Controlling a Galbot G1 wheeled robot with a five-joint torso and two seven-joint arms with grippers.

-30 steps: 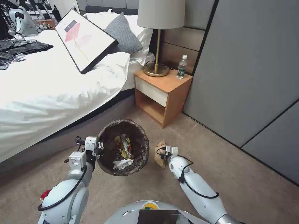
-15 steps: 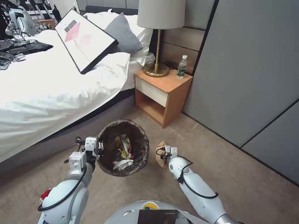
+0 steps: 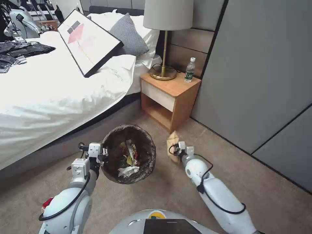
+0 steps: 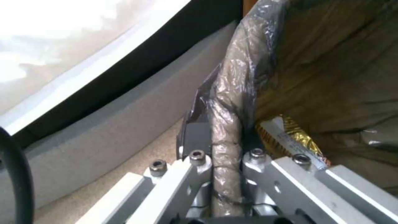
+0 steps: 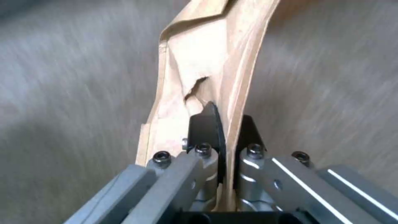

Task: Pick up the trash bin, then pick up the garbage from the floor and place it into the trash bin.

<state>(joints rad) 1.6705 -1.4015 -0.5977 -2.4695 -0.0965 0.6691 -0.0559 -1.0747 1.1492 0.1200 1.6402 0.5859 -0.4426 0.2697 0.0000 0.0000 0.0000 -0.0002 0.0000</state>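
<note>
Head view has me looking down at carpet (image 3: 169, 191) beside the bed (image 3: 48, 97), with my two arms reaching forward. My left gripper (image 3: 103, 155) sits at about 9 o'clock on the trash bin (image 3: 143, 169), clamped onto its bag-covered rim. In the left wrist view the fingers (image 4: 195, 140) pinch that rim (image 4: 226, 130) from either side, one outside the bin and one inside, with the dark liner bunched between them. I cannot tell from here whether the bin's base touches the floor. Inside it I see a yellow wrapper (image 3: 130, 156) and a white tissue (image 3: 128, 171) lying near the bottom (the wrapper's foil edge also shows just past my inner finger in the left wrist view (image 4: 290, 140)).

My right gripper (image 3: 175, 150) is at roughly 3 o'clock from the bin, just beside it but not touching. It is closed on the brown paper bag (image 3: 172, 141), which hangs out in front of the gripper. In the right wrist view the dark pads (image 5: 205, 127) squeeze a crumpled fold of the bag (image 5: 199, 77), and the paper extends away from the gripper against the carpet.

At about 1 o'clock beyond the bin stands a wooden nightstand (image 3: 169, 97) carrying a lamp (image 3: 167, 19) and a small bottle (image 3: 189, 70).
</note>
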